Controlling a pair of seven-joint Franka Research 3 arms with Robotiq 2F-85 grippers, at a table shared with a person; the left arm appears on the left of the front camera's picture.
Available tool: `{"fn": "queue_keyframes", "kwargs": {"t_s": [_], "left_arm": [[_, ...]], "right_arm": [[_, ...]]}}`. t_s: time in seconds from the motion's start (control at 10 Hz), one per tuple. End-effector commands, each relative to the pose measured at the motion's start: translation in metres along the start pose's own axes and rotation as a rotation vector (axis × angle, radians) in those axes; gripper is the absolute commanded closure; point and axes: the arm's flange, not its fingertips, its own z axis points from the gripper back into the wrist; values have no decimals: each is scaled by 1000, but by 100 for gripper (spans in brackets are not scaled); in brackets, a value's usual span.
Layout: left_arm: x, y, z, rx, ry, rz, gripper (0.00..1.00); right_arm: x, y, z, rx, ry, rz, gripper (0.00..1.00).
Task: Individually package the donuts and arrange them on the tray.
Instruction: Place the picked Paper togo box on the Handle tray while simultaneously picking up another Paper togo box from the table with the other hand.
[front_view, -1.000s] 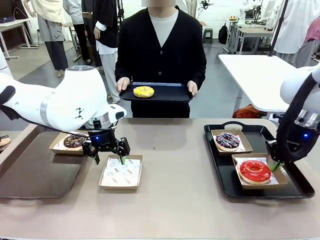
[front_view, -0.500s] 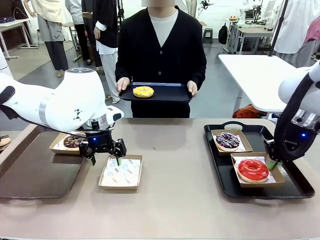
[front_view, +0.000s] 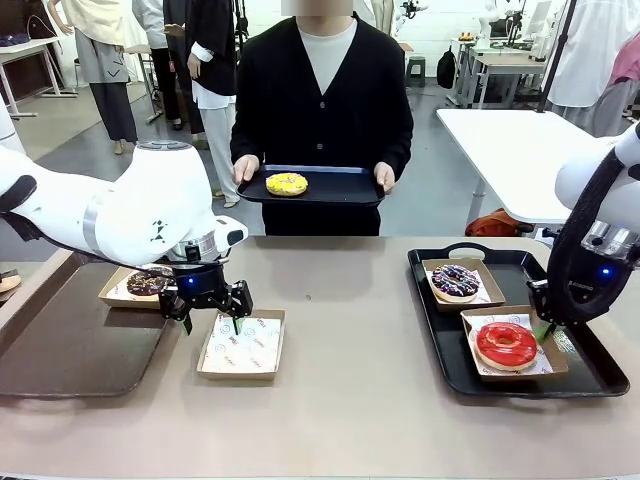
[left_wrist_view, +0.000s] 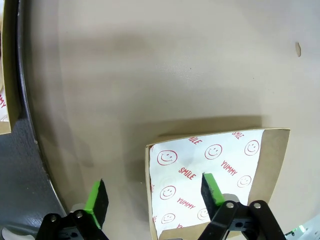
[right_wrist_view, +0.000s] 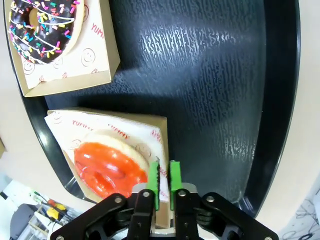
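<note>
Left claw (left_wrist_view: 152, 197) spread over empty box (left_wrist_view: 215, 175) | right claw (right_wrist_view: 164, 179) near-clenched on red donut's (right_wrist_view: 107, 167) box rim (right_wrist_view: 162, 145)

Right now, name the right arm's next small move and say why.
Probably open the right tool and lift it clear. Its pads sit close on either side of a wall of the red donut's box, and that box already rests flat on the black tray, beside the sprinkled donut's box.
</note>
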Motion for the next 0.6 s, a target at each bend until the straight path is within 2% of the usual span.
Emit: {"fn": "queue_keyframes", "kwargs": {"t_s": [0.0, 0.1, 0.2, 0.3, 0.5], "left_arm": [[4, -4, 0, 23, 6, 32, 60], [3, -5, 2, 22, 2, 31, 100], [1, -5, 5, 20, -1, 30, 65], [1, -5, 6, 20, -3, 30, 100], [-1, -5, 9, 19, -2, 28, 100]], "right_arm": [[4, -2, 1, 15, -22, 31, 23], [4, -3, 1, 16, -22, 30, 1], [4, -4, 1, 17, -20, 26, 0], [4, -5, 1, 17, -19, 26, 0], [3, -6, 1, 18, -16, 24, 0]]}}
